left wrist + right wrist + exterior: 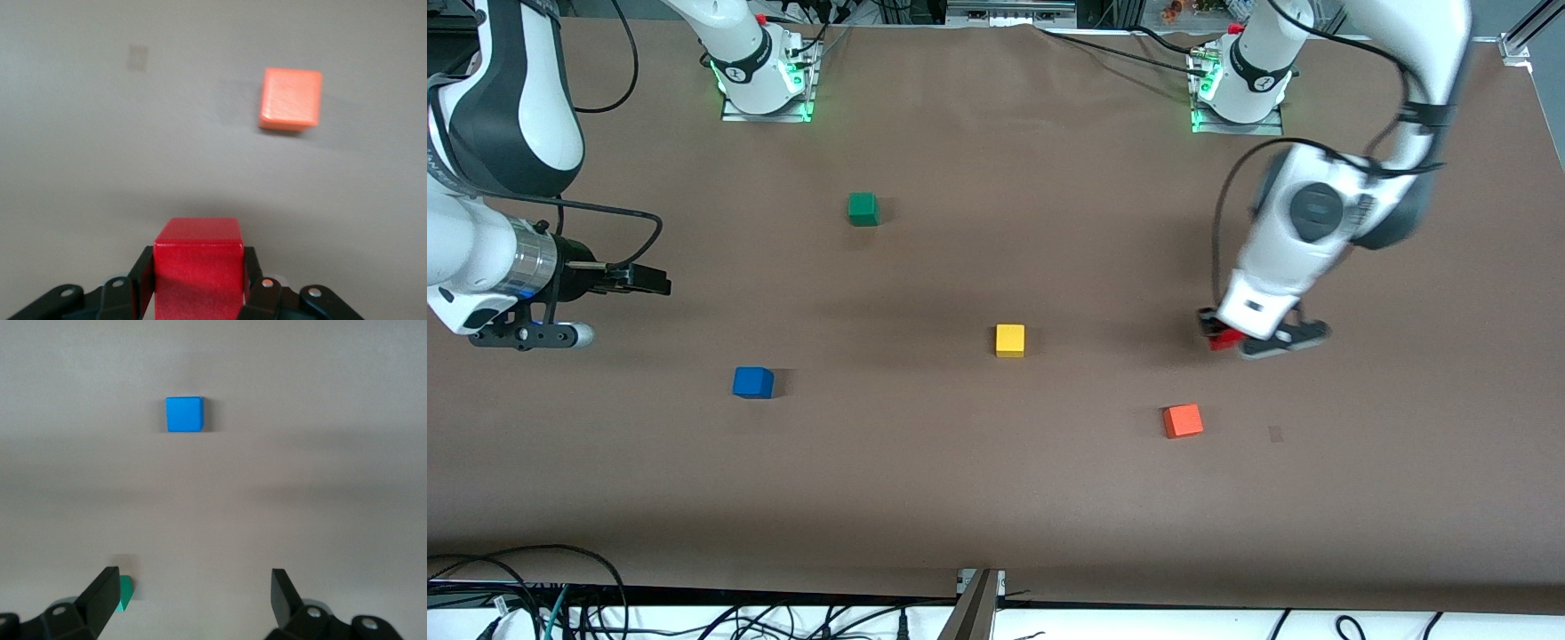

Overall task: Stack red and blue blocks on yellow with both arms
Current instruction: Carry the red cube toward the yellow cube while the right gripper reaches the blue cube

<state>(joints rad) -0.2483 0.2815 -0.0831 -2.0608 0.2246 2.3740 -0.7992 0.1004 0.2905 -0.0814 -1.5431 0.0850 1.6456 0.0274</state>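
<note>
My left gripper point(1224, 334) is shut on the deep red cube point(1225, 338), low over the table toward the left arm's end. In the left wrist view the red cube point(198, 243) sits gripped between the black fingers of the left gripper point(198, 273). The yellow cube point(1010, 340) stands alone at mid-table. The blue cube point(753, 382) lies toward the right arm's end and also shows in the right wrist view point(184, 414). My right gripper point(649, 283) is open and empty, up over the table at the right arm's end; its fingers stand wide apart point(193, 590).
An orange-red cube point(1183, 420) lies nearer the front camera than the left gripper and shows in the left wrist view point(291, 99). A green cube point(863, 209) sits nearer the robots' bases point(125, 593). Cables run along the table's front edge.
</note>
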